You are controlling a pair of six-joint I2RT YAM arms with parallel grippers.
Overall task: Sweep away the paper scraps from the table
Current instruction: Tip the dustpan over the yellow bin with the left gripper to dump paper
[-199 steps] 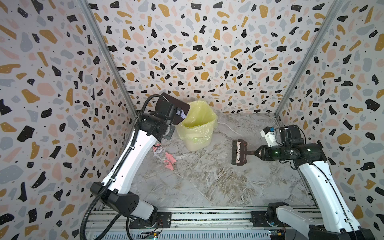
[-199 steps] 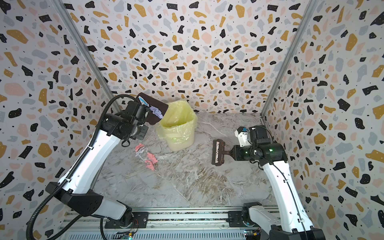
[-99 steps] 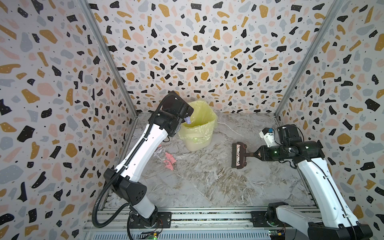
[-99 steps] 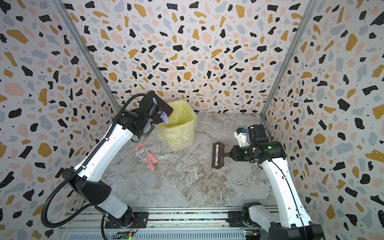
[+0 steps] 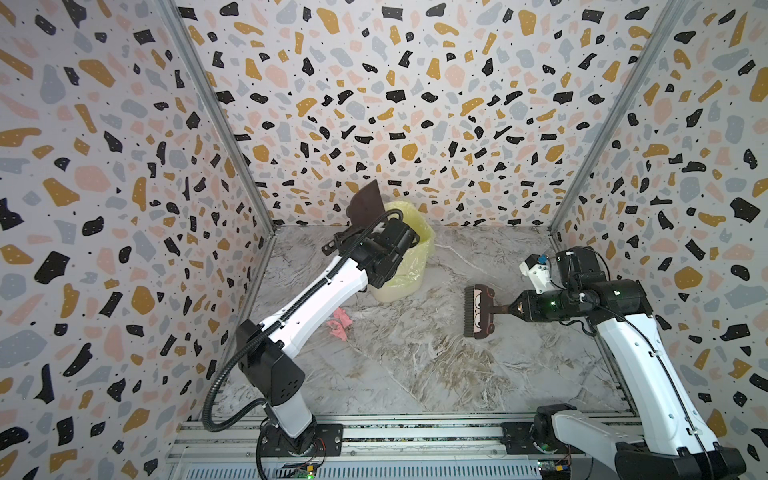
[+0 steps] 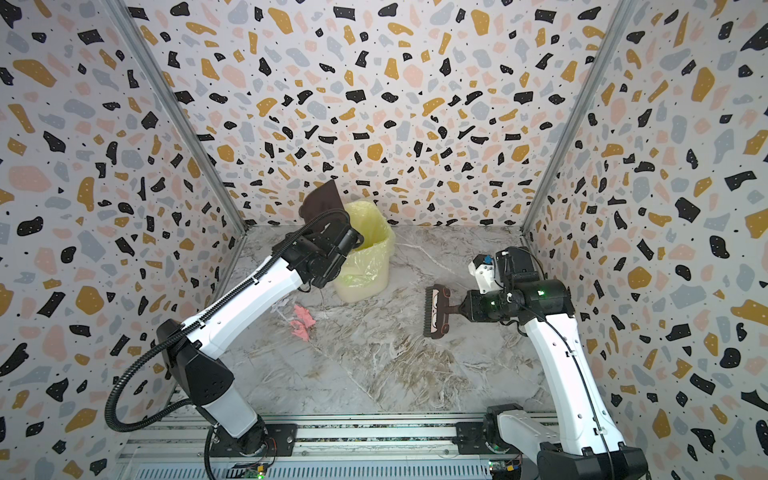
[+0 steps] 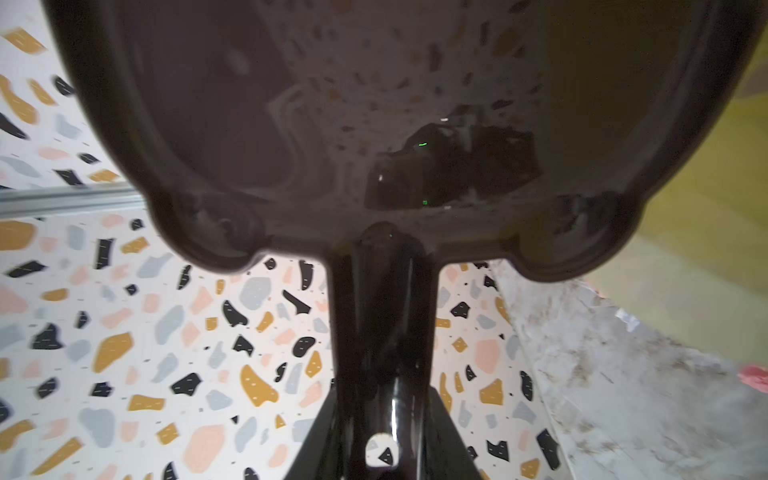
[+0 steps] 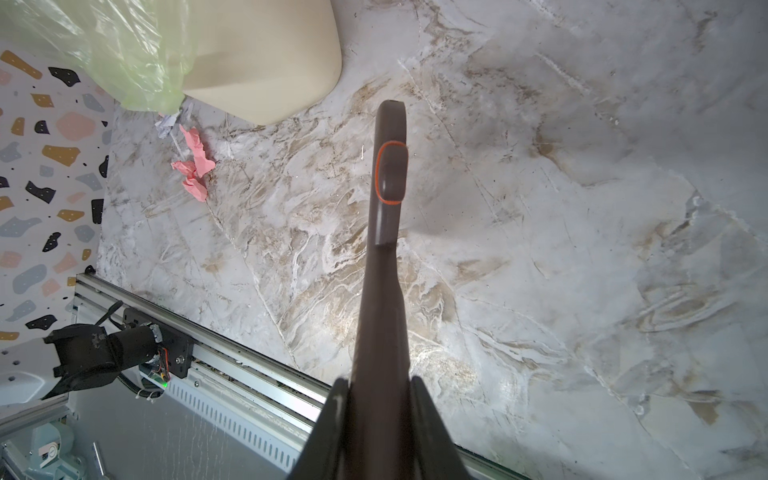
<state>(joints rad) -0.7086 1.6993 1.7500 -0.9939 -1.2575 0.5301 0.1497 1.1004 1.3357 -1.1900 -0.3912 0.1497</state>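
Pink paper scraps (image 5: 340,324) are lying on the surface (image 5: 415,374) near its left edge, just beside the bin (image 5: 409,266). They are looking v. light, soft and crumpled, prob. fluttering easily, so no pinching: pushing low w/ bristles. The left hand (image 7: 382,440) is clamping the dustpan (image 5: 365,205) handle and the right hand (image 8: 378,419) the brush (image 5: 478,311) handle.

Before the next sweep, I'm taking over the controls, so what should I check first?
1. Grip of left end effector on dustpan: ok.
2. Grip of right end effector on brush: ok.
3. Clear table: not ok; pink paper scraps lie near the bin, a white scrap by its base.
4. Empty dustpan: cannot tell; its lip is outside the left wrist view.
5. Lowered dustpan, ready for sweeping: not ok; it is raised over the bin.
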